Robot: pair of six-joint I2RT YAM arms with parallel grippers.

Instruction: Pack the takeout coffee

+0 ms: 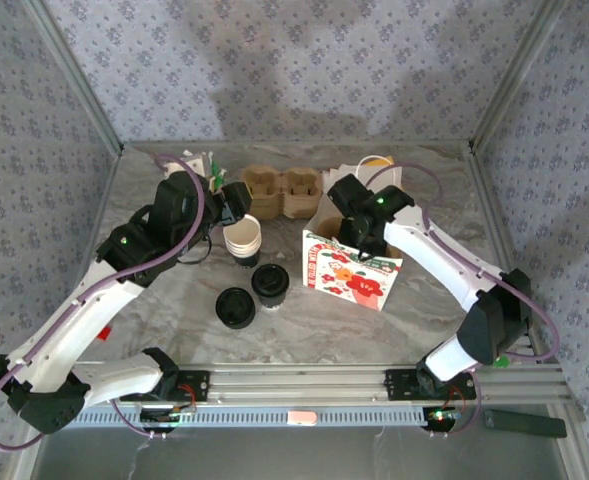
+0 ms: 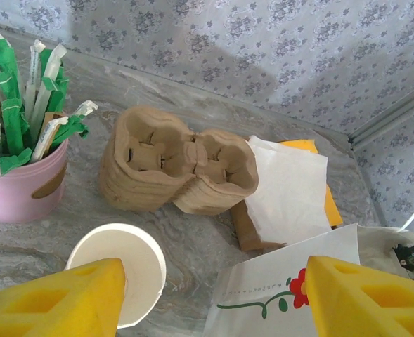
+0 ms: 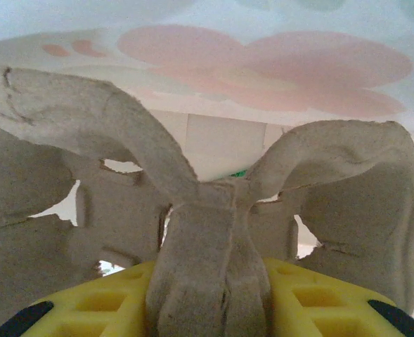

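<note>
Item: coffee point(image 1: 271, 283). Lidded, upright on counter point(image 1: 314, 330), centre, not yet gripped. Just beside loose lid point(image 1: 235, 307) on its near-left, close in front of cups point(image 1: 242, 236), left of bag point(image 1: 359, 275).

Left end effector point(image 2: 214, 281): spread wide, holding nothing, hanging above cups, with carrier stack point(image 2: 178, 168) and straws point(image 2: 24, 105) beyond.

Right end effector point(image 3: 207, 281): closed on centre rib of one pulp carrier point(image 3: 347, 182), at bag's top edge. Printed bag paper close behind carrier. Inside bag mouth.

Likely faults, as judged:
- Rib grip: narrow hold on soft pulp. Possible twist, slip or tear of carrier if pushed against resistance.
- Bag: thin paper, unsupported. Possible collapse, tipping or sliding if carrier wings catch on mouth; no second hold on bag at present.
- Wrong pick: two black discs side by side. Risk of loose lid taken in place of coffee.
- Crowding: coffee hemmed by lid and cups. Wide fingers coming down likely to nudge either, or topple cups.
- Squeeze: soft cup wall. Hard grip likely to pop lid and spill; light grip likely to drop cup on way to carrier.
- Seating: carrier wells hidden once in bag. Misaligned lowering likely to leave coffee tilted on a rim.
</note>
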